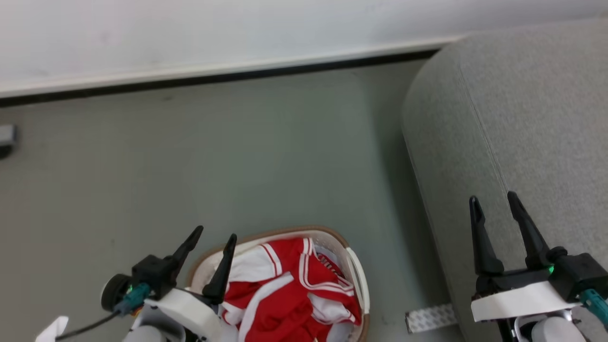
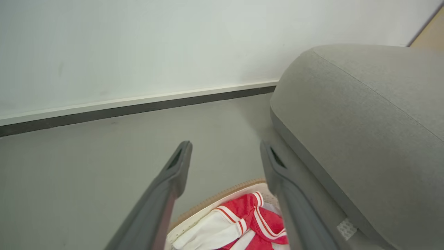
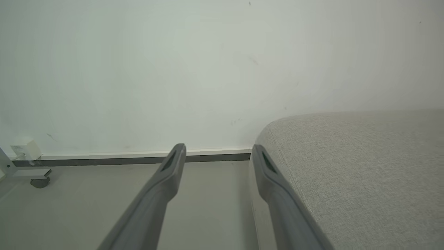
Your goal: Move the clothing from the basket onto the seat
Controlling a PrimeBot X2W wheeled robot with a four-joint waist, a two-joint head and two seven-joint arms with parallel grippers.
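my left hand (image 1: 216,232), released, hangs lower left at the rim of the basket (image 1: 355,271), the clothing (image 1: 289,289) heaped inside. my right hand (image 1: 492,197), also released, sits over the seat (image 1: 532,109). nothing lifted yet, i reckon: next, dip and pinch.

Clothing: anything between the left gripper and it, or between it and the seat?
Nothing visible. The clothing lies uncovered in the basket, just beside the open left gripper. Between basket and seat lies a strip of floor.
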